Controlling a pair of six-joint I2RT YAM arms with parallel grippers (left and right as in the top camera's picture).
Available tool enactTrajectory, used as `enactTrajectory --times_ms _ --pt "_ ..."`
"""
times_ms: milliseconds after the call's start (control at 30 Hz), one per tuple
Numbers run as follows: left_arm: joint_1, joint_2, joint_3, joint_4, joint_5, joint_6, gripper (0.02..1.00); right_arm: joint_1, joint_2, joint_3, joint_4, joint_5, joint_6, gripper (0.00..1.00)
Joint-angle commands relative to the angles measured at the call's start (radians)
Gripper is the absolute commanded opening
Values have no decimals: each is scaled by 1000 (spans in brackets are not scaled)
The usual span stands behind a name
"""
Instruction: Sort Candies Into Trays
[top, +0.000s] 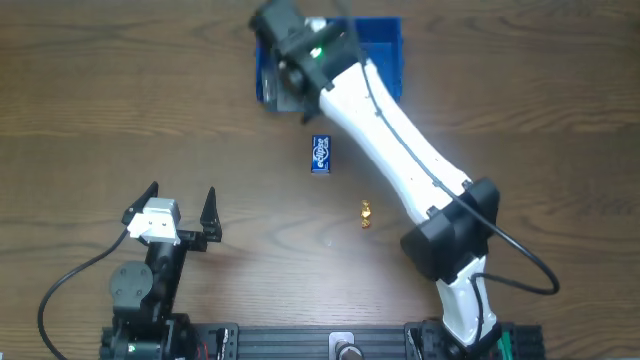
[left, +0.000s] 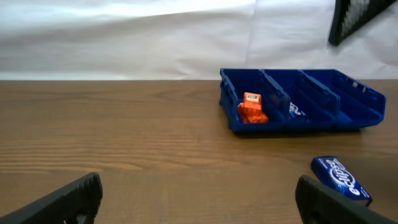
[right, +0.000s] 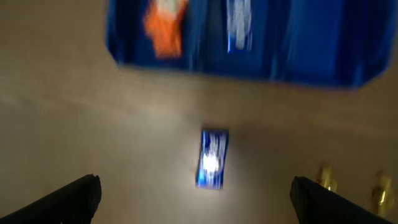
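A blue tray with three compartments stands at the far middle of the table. Its end compartment holds an orange candy, and the middle one holds a blue candy. Another blue-wrapped candy lies on the wood in front of the tray, with a gold-wrapped candy nearer the arms. My right gripper hangs open and empty above the table in front of the tray, over the loose blue candy. My left gripper stands open and empty near its base, far from the candies.
The right arm's white link stretches diagonally over the table's middle, from its base to the tray. Bare wood surrounds the left gripper. A white backdrop rises behind the table's far edge.
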Motion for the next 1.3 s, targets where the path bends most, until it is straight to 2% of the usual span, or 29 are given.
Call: enactTrajectory --times_ms 33,133,233,433,600,833,900,967,1133,1300 --pt "6 -6 -19 -34 21 3 998 -9 52 -252 64 -47 124 1000" --pt "6 -6 -19 -34 21 3 998 -9 52 -401 195 -95 124 1000" --pt "6 -6 -19 -34 21 3 996 -9 52 -470 267 -100 124 1000" --pt "6 -6 -19 -34 21 3 998 -11 91 -484 299 -100 111 991" --pt "6 -6 -19 -34 21 3 998 -14 120 -484 333 -99 102 893" --pt "6 -6 -19 -34 21 3 998 -39 143 -484 352 -108 102 665" --pt "6 -6 -19 -34 21 3 998 -40 148 -484 352 -108 102 522" --pt "6 -6 -19 -34 21 3 998 -40 149 -484 355 -108 101 332" --pt "6 -6 -19 -34 21 3 998 -39 148 -484 371 -108 102 51" --pt "6 -6 -19 -34 21 3 998 -1 49 -483 371 -95 97 36"
